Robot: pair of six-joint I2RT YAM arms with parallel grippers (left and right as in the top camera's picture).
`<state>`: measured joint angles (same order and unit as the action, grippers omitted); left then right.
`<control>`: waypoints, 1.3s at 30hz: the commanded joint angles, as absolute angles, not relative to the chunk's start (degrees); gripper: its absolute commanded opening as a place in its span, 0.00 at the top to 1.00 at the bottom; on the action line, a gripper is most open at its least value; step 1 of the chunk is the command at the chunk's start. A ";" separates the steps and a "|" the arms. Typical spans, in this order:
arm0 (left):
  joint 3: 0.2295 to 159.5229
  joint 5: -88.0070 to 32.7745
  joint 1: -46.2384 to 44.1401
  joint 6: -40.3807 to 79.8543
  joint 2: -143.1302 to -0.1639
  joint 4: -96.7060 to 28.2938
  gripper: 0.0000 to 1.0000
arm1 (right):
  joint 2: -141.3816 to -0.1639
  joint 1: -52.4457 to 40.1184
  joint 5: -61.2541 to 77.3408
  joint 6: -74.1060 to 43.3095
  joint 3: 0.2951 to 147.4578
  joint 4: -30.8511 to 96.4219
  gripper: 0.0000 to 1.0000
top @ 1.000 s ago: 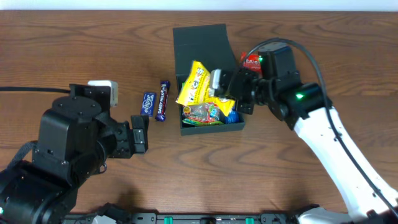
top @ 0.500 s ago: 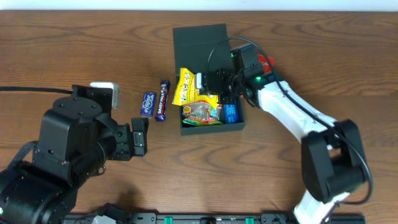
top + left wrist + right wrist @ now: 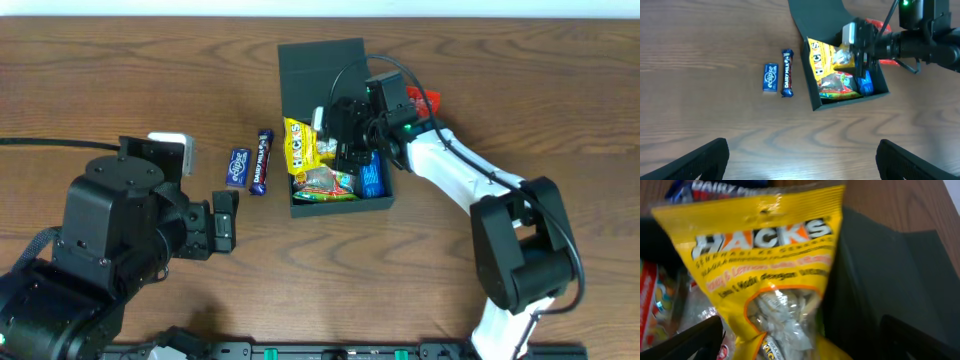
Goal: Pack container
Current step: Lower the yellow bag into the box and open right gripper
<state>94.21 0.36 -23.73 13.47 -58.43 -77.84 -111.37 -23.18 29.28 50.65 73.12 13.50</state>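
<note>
The container (image 3: 345, 206) is a dark teal box on the wooden table with its lid (image 3: 322, 70) standing open at the back. Inside it lie a yellow Hacks packet (image 3: 300, 148), a colourful packet (image 3: 325, 182) and a blue packet (image 3: 372, 178). My right gripper (image 3: 338, 130) hovers over the box, open. In the right wrist view the yellow packet (image 3: 765, 245) lies loose between the spread jaws of the right gripper (image 3: 805, 340), beside the container's dark wall (image 3: 875, 270). My left gripper (image 3: 807, 162) stands open over bare wood at the front left, nothing between its fingers.
A blue Eclipse packet (image 3: 237, 166) and a Dairy Milk bar (image 3: 262, 162) lie side by side left of the box. A red packet (image 3: 427, 100) lies behind the right arm, right of the box. The left arm's bulk (image 3: 110, 230) fills the front left.
The right gripper moved left over the box and opened, letting go of the yellow packet, which now lies in the box's left side. The left arm has not moved.
</note>
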 commanded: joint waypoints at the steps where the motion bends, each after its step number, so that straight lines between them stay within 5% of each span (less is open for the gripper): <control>1: 94.65 0.62 -23.59 11.94 -58.37 -78.11 0.05 | -104.14 -23.55 29.39 39.03 73.84 14.22 0.01; 10: 94.65 0.60 -23.59 11.94 -58.37 -78.19 0.05 | -86.76 -23.66 32.53 19.29 73.82 20.43 0.01; 12: 94.65 0.58 -23.59 11.97 -58.37 -78.30 0.05 | -83.85 -23.66 33.06 19.29 73.82 21.65 0.13; 14: 94.65 0.58 -23.59 11.97 -58.37 -78.50 0.05 | -82.81 -23.66 32.84 19.27 73.82 22.39 0.13; 15: 94.65 0.58 -23.59 11.97 -58.37 -78.63 0.05 | -82.81 -23.66 32.84 19.25 73.82 22.63 0.21; 17: 94.65 0.58 -23.59 11.97 -58.37 -78.85 0.05 | -83.74 -23.66 32.82 18.65 73.76 23.20 0.93; 18: 94.65 0.58 -23.59 11.97 -58.37 -78.85 0.05 | -85.06 -23.70 32.82 17.17 73.76 22.83 0.99; 39: 94.65 0.56 -23.59 11.97 -58.37 -80.16 0.05 | -115.50 -27.40 28.86 8.34 73.76 3.07 0.99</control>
<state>94.21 0.38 -23.73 13.04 -58.43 -79.70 -113.65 -27.18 30.48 9.98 73.23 3.27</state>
